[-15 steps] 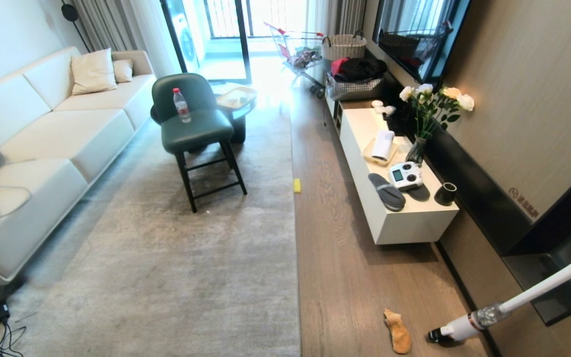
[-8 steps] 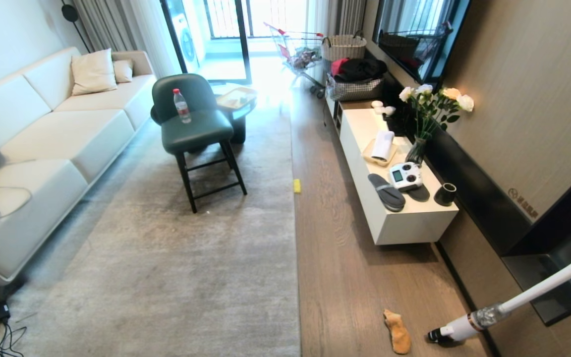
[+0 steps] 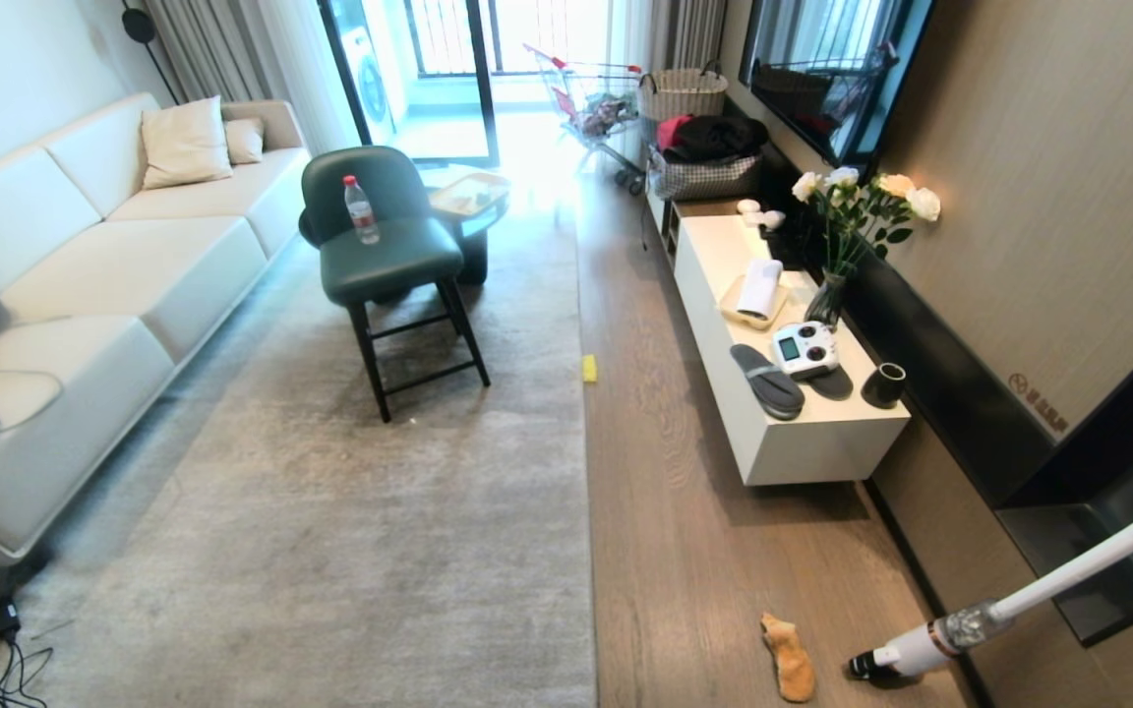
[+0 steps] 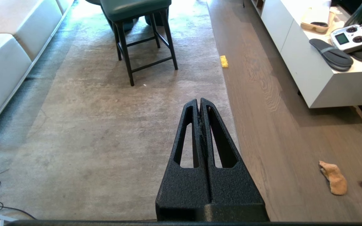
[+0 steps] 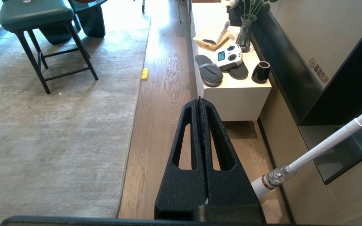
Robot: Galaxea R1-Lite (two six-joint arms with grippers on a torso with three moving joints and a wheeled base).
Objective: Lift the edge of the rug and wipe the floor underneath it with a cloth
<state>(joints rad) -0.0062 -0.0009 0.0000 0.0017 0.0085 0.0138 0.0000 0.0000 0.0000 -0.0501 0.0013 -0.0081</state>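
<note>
From the head view we look down on a living room. The rug [image 3: 350, 511] lies flat, and the rug edge [image 3: 586, 472] runs straight along the bare floor [image 3: 665, 511]. The cloth [image 3: 789, 659] lies on the floor near the bottom of the view, well apart from the rug edge and just beside the head of a white vacuum [image 3: 911, 651]. A small yellow block [image 3: 589, 368] sits on the floor right against the rug edge, farther back. A green chair [image 3: 385, 246] stands on the rug with a bottle [image 3: 361, 209] on its seat. Neither of our arms shows here.

In the left wrist view our left gripper [image 4: 200, 105] hangs above the rug near its edge, its fingers [image 4: 187, 135] pressed together and holding nothing. The cloth [image 4: 333, 177] lies on the floor off to the side.

In the right wrist view our right gripper [image 5: 199, 103] hangs over the floor between the rug and a white cabinet [image 5: 234, 94], its fingers [image 5: 214, 135] also pressed together and empty. The vacuum [image 5: 309, 155] leans beside it.
</note>
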